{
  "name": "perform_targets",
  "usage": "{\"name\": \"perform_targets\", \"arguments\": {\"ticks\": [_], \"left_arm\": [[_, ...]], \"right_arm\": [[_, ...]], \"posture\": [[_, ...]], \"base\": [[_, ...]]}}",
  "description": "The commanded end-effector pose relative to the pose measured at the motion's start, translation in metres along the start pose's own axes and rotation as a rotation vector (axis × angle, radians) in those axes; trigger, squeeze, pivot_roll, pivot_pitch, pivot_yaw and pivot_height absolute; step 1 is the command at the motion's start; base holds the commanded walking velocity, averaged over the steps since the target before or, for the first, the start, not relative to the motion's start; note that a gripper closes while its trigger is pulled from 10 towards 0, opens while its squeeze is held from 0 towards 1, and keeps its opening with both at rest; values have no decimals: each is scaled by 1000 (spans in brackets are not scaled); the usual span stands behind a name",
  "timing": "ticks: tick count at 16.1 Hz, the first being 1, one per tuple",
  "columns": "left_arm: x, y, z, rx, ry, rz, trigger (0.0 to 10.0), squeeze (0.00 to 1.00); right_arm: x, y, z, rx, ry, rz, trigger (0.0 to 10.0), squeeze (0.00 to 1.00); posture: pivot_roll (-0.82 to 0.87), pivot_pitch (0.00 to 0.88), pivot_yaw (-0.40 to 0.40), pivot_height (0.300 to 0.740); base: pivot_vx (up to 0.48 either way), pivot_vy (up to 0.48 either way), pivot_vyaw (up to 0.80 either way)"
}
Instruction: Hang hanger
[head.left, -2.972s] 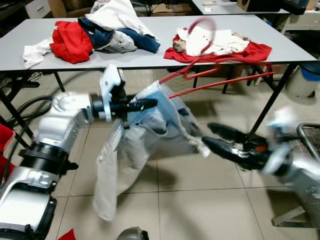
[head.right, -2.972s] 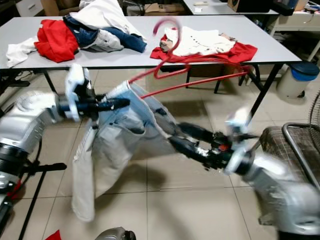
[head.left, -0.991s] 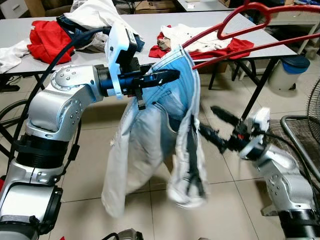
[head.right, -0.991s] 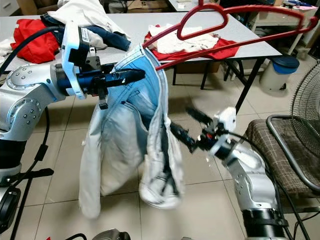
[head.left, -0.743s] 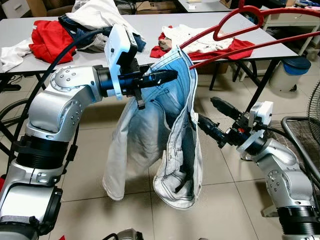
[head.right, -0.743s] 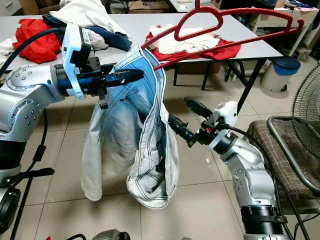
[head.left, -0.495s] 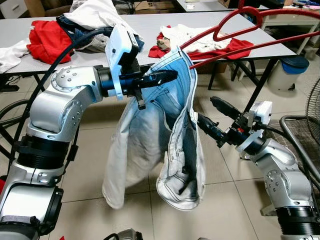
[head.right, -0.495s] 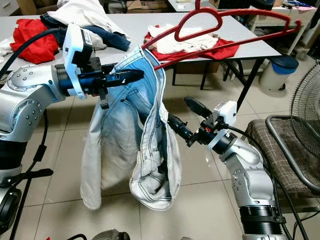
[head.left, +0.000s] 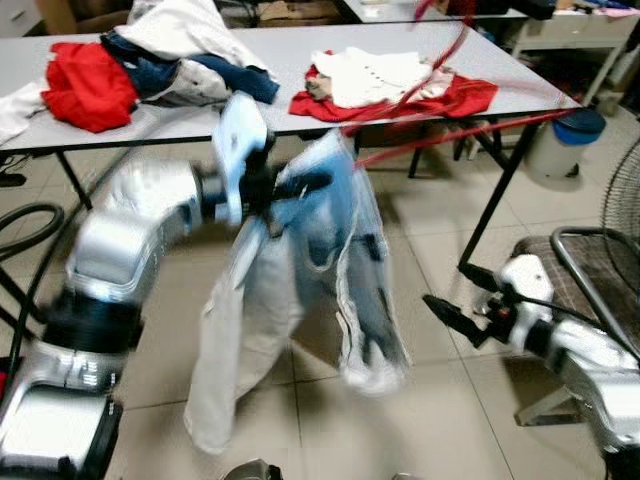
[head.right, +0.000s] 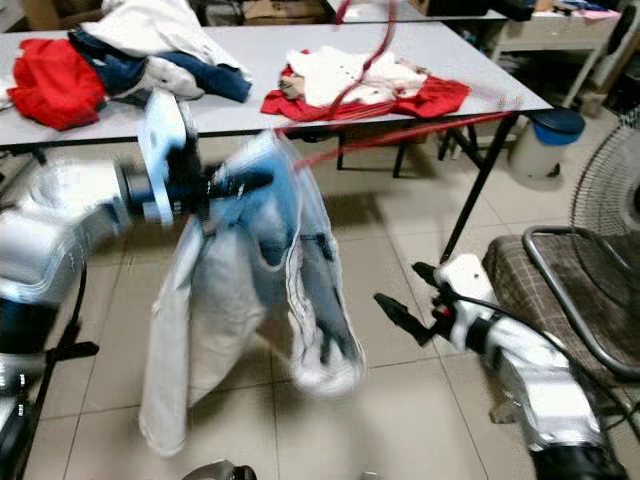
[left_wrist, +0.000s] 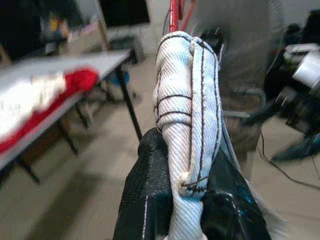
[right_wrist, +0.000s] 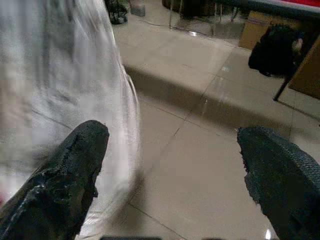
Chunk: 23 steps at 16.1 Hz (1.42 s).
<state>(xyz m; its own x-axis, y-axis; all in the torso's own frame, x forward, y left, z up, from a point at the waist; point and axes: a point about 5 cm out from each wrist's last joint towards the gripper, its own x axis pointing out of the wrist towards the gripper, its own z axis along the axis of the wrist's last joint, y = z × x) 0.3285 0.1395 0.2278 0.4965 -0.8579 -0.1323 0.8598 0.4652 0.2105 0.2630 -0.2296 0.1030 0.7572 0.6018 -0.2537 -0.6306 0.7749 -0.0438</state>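
Pale blue jeans (head.left: 300, 290) hang from a red hanger (head.left: 455, 135), whose bar and hook are blurred as they slant up toward the table. My left gripper (head.left: 300, 185) is held out at chest height, shut on the jeans' waistband (left_wrist: 187, 105). The denim is clamped between its black fingers (left_wrist: 145, 200) in the left wrist view. My right gripper (head.left: 447, 297) is open, low on the right and apart from the jeans. In the right wrist view its fingers (right_wrist: 65, 170) stand wide, with the pale denim (right_wrist: 60, 80) beside one of them.
A grey table (head.left: 250, 115) stands behind with heaps of red, white and blue clothes (head.left: 150, 65). A chair with a checked seat (head.right: 560, 280) is at the right, a fan (head.right: 605, 200) and a blue-lidded bin (head.right: 545, 140) beyond it. Tiled floor lies below.
My right gripper has drawn back from the jeans, down and to the right. The jeans and hanger swing and blur. The whole view has shifted, so the camera moved.
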Motion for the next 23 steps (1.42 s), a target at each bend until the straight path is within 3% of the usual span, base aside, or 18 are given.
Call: {"name": "perform_targets", "arguments": {"ticks": [1,2,3,5,7,11,14,15,16,17,18,19,20,21,22,23], "left_arm": [[2,-2,6,28,-32,7,0,0],[4,-5,3,19,-25,15,0,0],[5,-8,3,13,-32,14,0,0],[6,-16,9,6,-85,-6,0,0],[5,-20,19,8,-127,-28,0,0],[2,-24,40,2,-202,-44,0,0],[2,-26,57,-5,-277,-64,0,0],[0,-25,66,-13,-314,-60,0,0],[-2,-24,72,-23,-339,-56,0,0],[-3,-23,74,-25,-348,-52,0,0],[-4,-22,75,-24,-351,-48,0,0],[-4,-21,76,-23,-352,-46,0,0],[-4,-19,77,-18,-351,-37,0,0],[-5,-12,78,-16,-348,7,0,0],[-6,-8,76,-6,-334,31,0,0],[-9,-3,73,4,-318,54,0,0]], "right_arm": [[-1,3,22,-3,-140,34,10000,1000],[1,6,43,61,-289,61,10000,1000],[3,8,52,69,-341,73,10000,1000],[19,8,57,25,-336,65,10000,1000],[34,8,51,-41,-271,64,10000,1000],[49,0,43,-75,-170,74,10000,1000],[53,3,19,-74,-12,110,10000,1000],[50,2,-4,-85,133,97,10000,1000],[47,1,-18,-56,199,81,10000,1000],[45,1,-23,-39,215,73,10000,1000],[43,1,-26,-16,214,60,10000,729],[42,1,-28,0,212,53,10000,0],[36,-3,-35,25,255,6,10000,0],[24,-9,-52,39,342,-49,2353,0],[19,-10,-58,68,366,-68,0,0],[13,-10,-64,119,376,-93,0,0]], "posture": [[-108,31,12,740],[-108,31,12,740],[-108,31,12,740],[-114,32,-4,740],[-107,27,-12,740],[-98,27,-20,740],[-99,29,-19,740],[-99,29,-19,740],[-99,29,-17,740],[-99,29,-17,740],[-101,29,-12,740],[-101,29,-12,740],[-104,29,-7,740],[-104,29,-7,740],[-107,27,-3,740],[-108,27,-1,740]], "base": [[0,0,0],[0,0,0],[0,0,0],[0,0,0],[0,0,0],[0,0,0],[0,0,0],[0,0,0],[0,0,0],[0,0,0],[0,0,0],[0,0,0],[0,0,0],[0,0,0],[0,0,0],[0,0,0]]}}
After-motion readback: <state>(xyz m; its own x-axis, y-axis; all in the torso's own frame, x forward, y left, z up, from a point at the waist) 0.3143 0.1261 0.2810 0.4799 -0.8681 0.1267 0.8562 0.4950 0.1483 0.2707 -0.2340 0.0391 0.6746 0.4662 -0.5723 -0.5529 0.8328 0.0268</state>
